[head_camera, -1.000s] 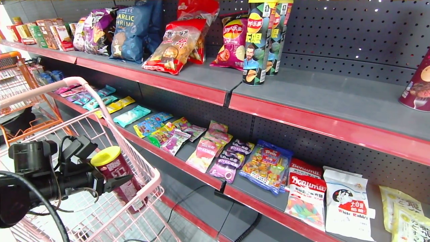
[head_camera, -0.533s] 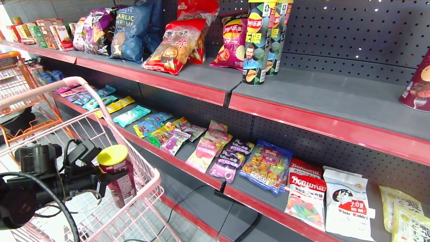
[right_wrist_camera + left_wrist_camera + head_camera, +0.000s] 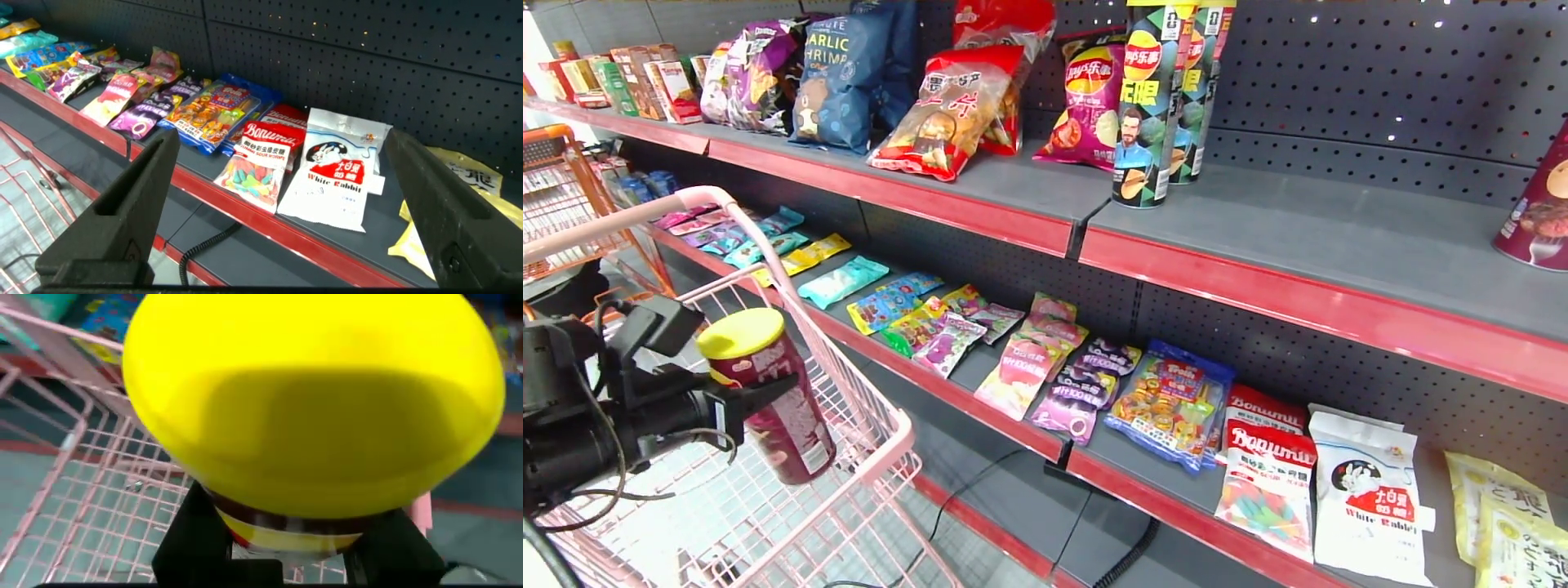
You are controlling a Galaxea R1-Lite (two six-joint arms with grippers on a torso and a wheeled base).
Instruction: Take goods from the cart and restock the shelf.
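My left gripper (image 3: 754,390) is shut on a maroon chip can (image 3: 776,408) with a yellow lid (image 3: 741,332). It holds the can slightly tilted above the pink wire cart (image 3: 885,447), near the cart's front corner. In the left wrist view the yellow lid (image 3: 315,400) is close up, with the black fingers (image 3: 196,539) clamped on the can below it. My right gripper (image 3: 282,143) is open with nothing in it and faces the lower shelf's candy packets (image 3: 253,159). On the upper shelf (image 3: 1298,237) stand tall chip cans (image 3: 1147,106), with bare room to their right.
Snack bags (image 3: 947,106) line the upper shelf's left part. Another maroon can (image 3: 1539,212) stands at its right edge. Candy packets (image 3: 1176,400) cover the lower shelf. An orange cart (image 3: 564,204) stands at the far left, and a black cable (image 3: 1127,547) lies on the floor.
My left gripper has lifted the chip can higher out of the pink cart. The shelf goods have not moved.
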